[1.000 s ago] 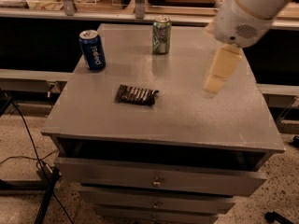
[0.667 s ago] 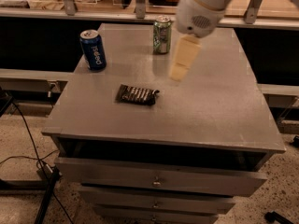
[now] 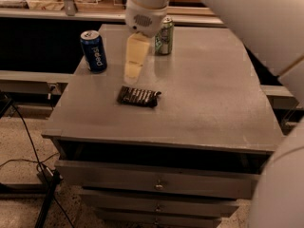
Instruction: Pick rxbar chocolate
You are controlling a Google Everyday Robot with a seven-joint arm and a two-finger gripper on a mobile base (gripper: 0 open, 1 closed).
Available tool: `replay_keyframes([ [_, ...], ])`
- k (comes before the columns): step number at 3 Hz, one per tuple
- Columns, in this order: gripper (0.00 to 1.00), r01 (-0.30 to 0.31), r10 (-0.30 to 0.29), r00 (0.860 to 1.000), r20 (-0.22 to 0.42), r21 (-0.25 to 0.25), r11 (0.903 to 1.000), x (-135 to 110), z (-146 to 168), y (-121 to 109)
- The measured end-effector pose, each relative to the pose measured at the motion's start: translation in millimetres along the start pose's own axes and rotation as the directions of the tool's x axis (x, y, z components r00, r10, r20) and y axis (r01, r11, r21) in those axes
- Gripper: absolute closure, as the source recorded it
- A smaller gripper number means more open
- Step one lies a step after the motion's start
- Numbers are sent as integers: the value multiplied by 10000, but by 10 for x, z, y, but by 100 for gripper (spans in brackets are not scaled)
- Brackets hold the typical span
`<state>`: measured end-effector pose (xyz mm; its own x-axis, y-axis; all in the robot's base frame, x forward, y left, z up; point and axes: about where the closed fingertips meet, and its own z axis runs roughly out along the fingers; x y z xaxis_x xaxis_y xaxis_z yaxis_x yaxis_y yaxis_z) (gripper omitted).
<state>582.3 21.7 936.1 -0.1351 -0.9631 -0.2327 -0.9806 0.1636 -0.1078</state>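
The approach is judged the step in hand: the hand (image 3: 133, 71), its spread not discernible, is held just beyond the rxbar chocolate (image 3: 138, 97) — lowering onto it is called for.

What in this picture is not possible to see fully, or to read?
All in the camera view:
- The green can: its left side is hidden behind the arm.
- The chocolate bar: the wrapper's lettering is too small to read.
- The gripper hangs just beyond the bar; its height above the table cannot be judged from this one view.
- The drawers: the lowest is cut off by the bottom edge.
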Motion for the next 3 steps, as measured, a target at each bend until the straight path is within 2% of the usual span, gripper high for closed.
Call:
replay_keyframes([
  [1,0,-580,594,9959,-678,232,9980,-97,221,52],
  [2,0,-963,1012,9872,-1232,456,9943,13,501,118],
  [3,0,-1152,1211,9811,-1510,472,9922,195,731,163],
])
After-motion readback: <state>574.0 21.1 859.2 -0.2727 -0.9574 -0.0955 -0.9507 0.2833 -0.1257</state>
